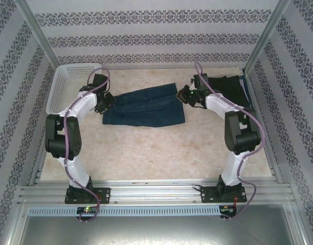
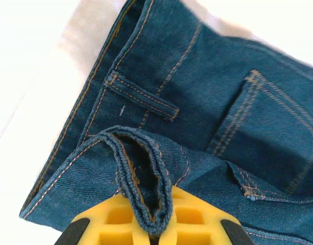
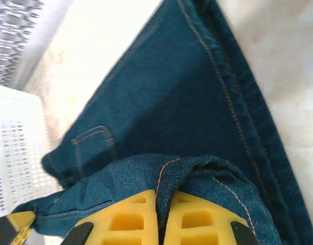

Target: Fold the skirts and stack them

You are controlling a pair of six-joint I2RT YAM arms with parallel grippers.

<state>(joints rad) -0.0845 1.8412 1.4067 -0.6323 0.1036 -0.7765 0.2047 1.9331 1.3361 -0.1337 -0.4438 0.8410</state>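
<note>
Top external view: a dark blue denim skirt [image 1: 146, 104] lies spread across the far middle of the table [image 1: 146, 153], between the white lattice basket [image 1: 62, 89] at far left and a dark heap of cloth [image 1: 230, 89] at far right. We judge the task to be partly done at most. This skirt is not yet reduced to a small rectangle, and we cannot tell whether the dark heap is a finished stack or garments awaiting folding, nor how many pieces it holds. The left gripper [image 1: 103, 102] sits at the skirt's left edge and the right gripper [image 1: 189, 97] at its right edge. Left wrist view: the yellow fingers [image 2: 197, 222] are pressed together on a doubled ridge of the waistband, near a belt loop [image 2: 141, 97] and a back pocket [image 2: 268, 122]. Right wrist view: the yellow fingers [image 3: 128, 219] are likewise closed, pinching a raised fold of denim along a stitched edge. What remains, in our judgement, is to carry the pinched edges over, flatten the skirt, and stack it.
</note>
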